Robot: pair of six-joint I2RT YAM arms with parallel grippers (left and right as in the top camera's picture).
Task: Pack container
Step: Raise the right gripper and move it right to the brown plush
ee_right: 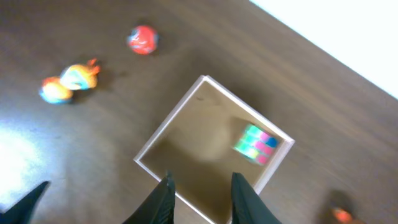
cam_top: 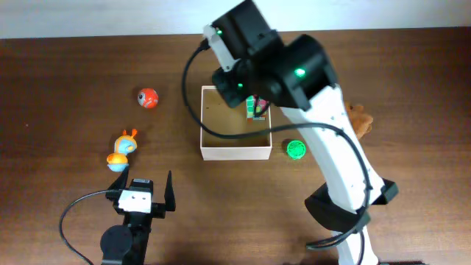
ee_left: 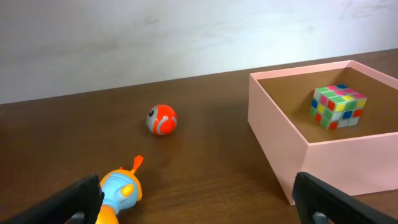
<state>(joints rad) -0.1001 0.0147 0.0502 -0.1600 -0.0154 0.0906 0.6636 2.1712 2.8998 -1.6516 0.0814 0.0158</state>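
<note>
The container [cam_top: 235, 152] is a square white-walled box with a tan inside, at the table's middle. A multicoloured cube [cam_top: 255, 107] lies in its far right corner. My right gripper [ee_right: 202, 196] is open and empty, high above the container [ee_right: 168, 130], with the cube [ee_right: 254, 144] below it; in the overhead view the arm hides its fingers. My left gripper [cam_top: 151, 193] is open and empty near the front edge. In the left wrist view, its fingers [ee_left: 199, 205] frame a red ball and an orange-and-blue toy, with the container [ee_left: 336, 162] to the right and the cube [ee_left: 337, 106] inside.
A red ball [cam_top: 148, 97] lies left of the container. An orange-and-blue toy [cam_top: 123, 149] lies in front of the ball, close to my left gripper's left finger [ee_left: 118, 193]. A green round item [cam_top: 296, 150] and a brown plush toy [cam_top: 359, 118] lie to the container's right.
</note>
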